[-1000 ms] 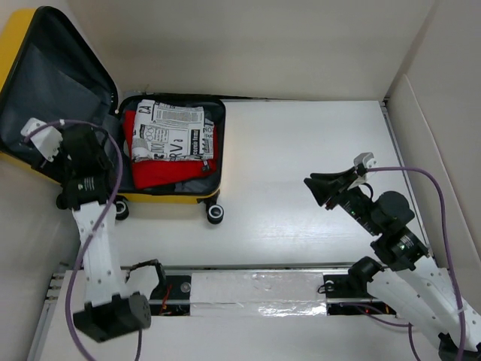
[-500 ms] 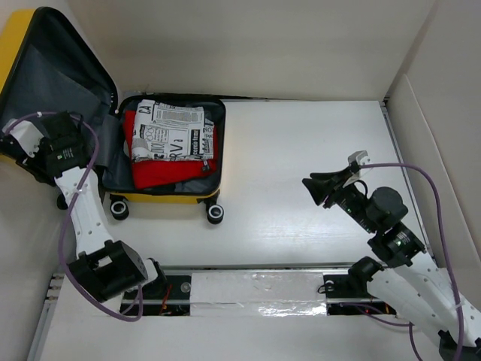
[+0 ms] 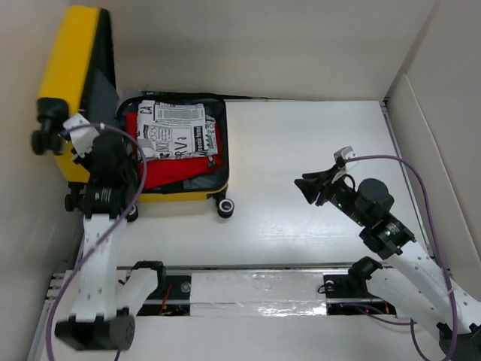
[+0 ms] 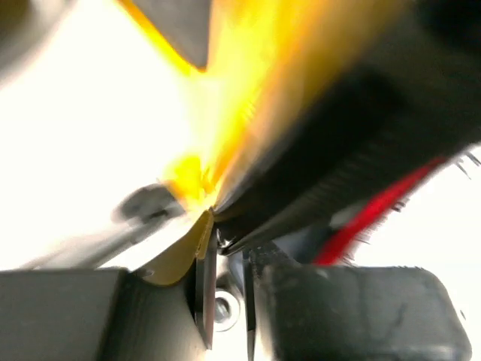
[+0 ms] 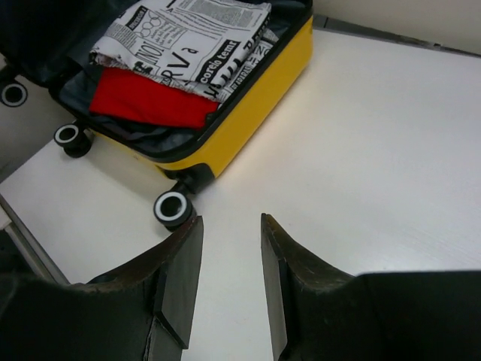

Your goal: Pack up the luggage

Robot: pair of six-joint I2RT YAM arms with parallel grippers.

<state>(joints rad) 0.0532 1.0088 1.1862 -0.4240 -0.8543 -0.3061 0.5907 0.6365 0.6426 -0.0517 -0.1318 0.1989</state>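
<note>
The yellow luggage lies open at the table's back left, its lid standing almost upright. In its base a newsprint-patterned cloth lies over a red cloth. My left gripper is at the lid's near edge. The blurred left wrist view shows that gripper nearly shut, with the lid's black rim at its tips. My right gripper hovers open over bare table, right of the case. Nothing sits in the right gripper, which faces the luggage and the patterned cloth.
Cardboard walls enclose the white table at the back and both sides. A black wheel of the case sticks out toward the near edge, wheel just ahead of the right fingers. A taped rail runs along the front.
The lid has swung up from lying open at the left to nearly upright. My left gripper has closed and moved with it. The case has shifted slightly; the right gripper has edged left.
</note>
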